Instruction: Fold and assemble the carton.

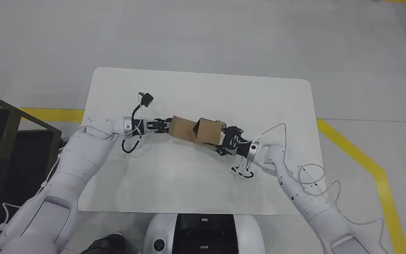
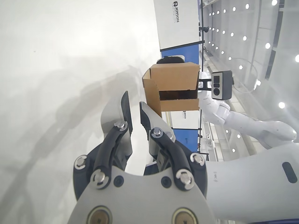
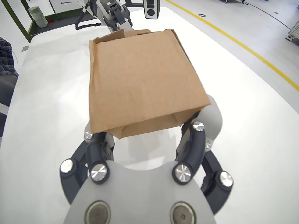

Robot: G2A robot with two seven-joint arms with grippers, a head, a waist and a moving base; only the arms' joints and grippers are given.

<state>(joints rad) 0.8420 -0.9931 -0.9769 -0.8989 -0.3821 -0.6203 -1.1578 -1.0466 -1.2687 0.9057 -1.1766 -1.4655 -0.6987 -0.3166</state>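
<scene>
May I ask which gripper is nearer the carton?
Right. The right gripper straddles one end of the carton; the left gripper sits at its opposite end, shut.

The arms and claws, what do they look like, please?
The left arm and right arm have smooth white shells. The left claw and right claw have grey plates, black links and silver screws. A black cable loops at the left wrist; a black bracket holds a camera.
</scene>
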